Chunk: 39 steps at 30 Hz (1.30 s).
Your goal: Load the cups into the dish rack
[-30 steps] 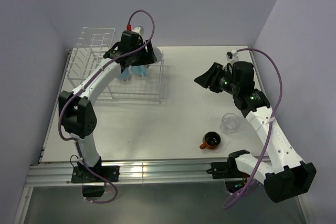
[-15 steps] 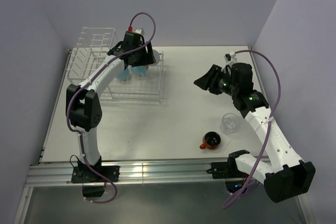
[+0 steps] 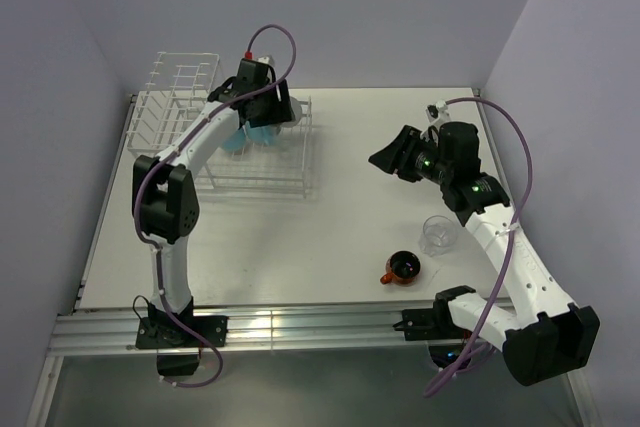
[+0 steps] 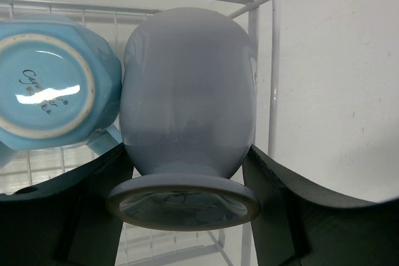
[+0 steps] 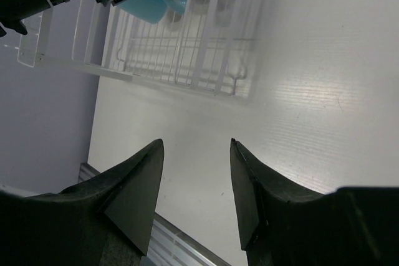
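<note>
My left gripper [image 4: 187, 151] is shut on a pale grey-blue mug [image 4: 187, 91], which it holds upside down, foot toward the camera, at the right end of the white wire dish rack [image 4: 275, 60]. A light blue mug [image 4: 50, 85] rests upside down against it on the left. From above, the left gripper [image 3: 262, 107] sits over the dish rack [image 3: 255, 187]. My right gripper [image 3: 382, 157] hangs open and empty above the table's right half. A clear glass tumbler [image 3: 437, 234] and an orange-red cup [image 3: 404, 267] with a dark inside stand on the table below it.
The rack's taller upright grid [image 3: 180, 77] rises at the back left. The right wrist view looks across the table at the rack [image 5: 187, 60], a light blue mug [image 5: 146, 5] and the table's near metal rail [image 5: 181, 247]. Walls close in on both sides.
The left arm's elbow has swung right and upright while the gripper, still shut on the grey-blue mug, shifted slightly right over the rack. The right arm has hardly moved.
</note>
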Each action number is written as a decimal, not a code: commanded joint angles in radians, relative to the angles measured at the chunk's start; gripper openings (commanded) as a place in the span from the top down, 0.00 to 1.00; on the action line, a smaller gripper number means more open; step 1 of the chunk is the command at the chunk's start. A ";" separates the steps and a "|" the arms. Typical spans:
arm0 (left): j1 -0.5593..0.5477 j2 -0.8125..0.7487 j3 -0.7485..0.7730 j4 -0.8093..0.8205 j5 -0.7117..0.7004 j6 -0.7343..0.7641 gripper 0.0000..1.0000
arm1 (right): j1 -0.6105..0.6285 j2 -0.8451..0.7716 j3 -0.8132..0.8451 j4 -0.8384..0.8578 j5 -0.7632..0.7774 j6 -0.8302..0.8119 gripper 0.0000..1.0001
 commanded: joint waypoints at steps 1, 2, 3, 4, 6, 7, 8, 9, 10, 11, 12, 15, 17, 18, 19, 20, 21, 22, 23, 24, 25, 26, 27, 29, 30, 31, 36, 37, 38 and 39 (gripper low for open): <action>0.018 -0.012 0.073 0.036 -0.032 0.003 1.00 | 0.000 0.003 -0.009 0.042 -0.012 -0.020 0.46; 0.022 -0.009 0.076 0.031 -0.032 0.003 1.00 | -0.001 0.001 -0.009 0.042 -0.012 -0.020 0.46; 0.024 -0.009 0.082 0.025 -0.036 0.003 1.00 | 0.002 0.003 -0.010 0.045 -0.012 -0.020 0.46; 0.025 -0.008 0.084 0.020 -0.039 0.005 1.00 | 0.000 0.003 -0.012 0.044 -0.012 -0.020 0.46; 0.028 -0.006 0.090 0.013 -0.038 0.008 1.00 | 0.000 0.006 -0.013 0.045 -0.012 -0.020 0.46; 0.030 -0.005 0.093 0.010 -0.038 0.008 1.00 | 0.000 0.004 -0.013 0.047 -0.014 -0.020 0.46; 0.030 -0.003 0.097 0.005 -0.038 0.010 1.00 | 0.002 0.004 -0.013 0.047 -0.014 -0.020 0.45; 0.030 0.001 0.105 -0.004 -0.038 0.010 1.00 | 0.000 0.004 -0.015 0.049 -0.014 -0.020 0.46; 0.030 0.004 0.110 -0.007 -0.038 0.011 1.00 | 0.000 0.004 -0.015 0.050 -0.014 -0.020 0.46; 0.030 0.006 0.116 -0.010 -0.038 0.013 1.00 | 0.000 0.006 -0.017 0.050 -0.014 -0.020 0.46; 0.030 0.015 0.122 -0.018 -0.038 0.014 1.00 | 0.000 0.006 -0.017 0.050 -0.012 -0.020 0.46; 0.028 0.037 0.150 -0.044 0.002 0.019 1.00 | 0.000 0.007 -0.020 0.050 -0.011 -0.023 0.45; 0.025 0.046 0.165 -0.058 0.007 0.025 1.00 | 0.000 0.007 -0.020 0.049 -0.011 -0.022 0.46; 0.022 0.052 0.167 -0.063 0.007 0.028 1.00 | 0.000 0.009 -0.018 0.047 -0.011 -0.022 0.45; 0.021 0.057 0.170 -0.067 0.007 0.029 1.00 | 0.000 0.009 -0.018 0.049 -0.011 -0.022 0.46; 0.018 0.060 0.177 -0.078 0.004 0.032 1.00 | 0.000 0.010 -0.017 0.047 -0.011 -0.020 0.46; 0.016 0.070 0.185 -0.084 -0.001 0.033 1.00 | 0.000 0.013 -0.015 0.049 -0.012 -0.020 0.46; 0.015 0.075 0.190 -0.090 -0.001 0.033 1.00 | 0.000 0.012 -0.015 0.049 -0.011 -0.020 0.46; 0.015 0.078 0.199 -0.098 0.002 0.033 1.00 | 0.000 0.015 -0.014 0.045 -0.012 -0.022 0.46; 0.013 0.089 0.206 -0.104 0.002 0.034 1.00 | 0.000 0.016 -0.010 0.044 -0.011 -0.022 0.46; 0.010 0.096 0.216 -0.112 0.000 0.040 1.00 | 0.000 0.015 -0.010 0.042 -0.011 -0.025 0.45; 0.004 0.103 0.234 -0.127 -0.001 0.042 1.00 | 0.000 0.013 -0.009 0.039 -0.009 -0.025 0.46; 0.001 0.115 0.246 -0.138 -0.006 0.045 1.00 | 0.000 0.013 -0.009 0.039 -0.008 -0.025 0.46; -0.007 0.130 0.277 -0.158 -0.016 0.051 1.00 | 0.000 0.015 -0.009 0.036 -0.005 -0.026 0.46; -0.010 0.141 0.286 -0.173 -0.026 0.051 1.00 | 0.000 0.015 -0.010 0.036 -0.006 -0.026 0.46; -0.013 0.146 0.294 -0.181 -0.033 0.048 1.00 | 0.000 0.015 -0.009 0.035 -0.006 -0.028 0.46; -0.014 0.164 0.308 -0.198 -0.038 0.045 1.00 | 0.000 0.019 -0.010 0.035 -0.008 -0.032 0.46; -0.014 0.166 0.308 -0.201 -0.038 0.045 1.00 | 0.000 0.019 -0.010 0.033 -0.008 -0.031 0.45; -0.014 0.169 0.312 -0.202 -0.038 0.043 1.00 | 0.002 0.024 -0.009 0.035 -0.009 -0.032 0.45; -0.014 0.175 0.320 -0.210 -0.038 0.042 1.00 | 0.000 0.024 -0.009 0.033 -0.009 -0.032 0.45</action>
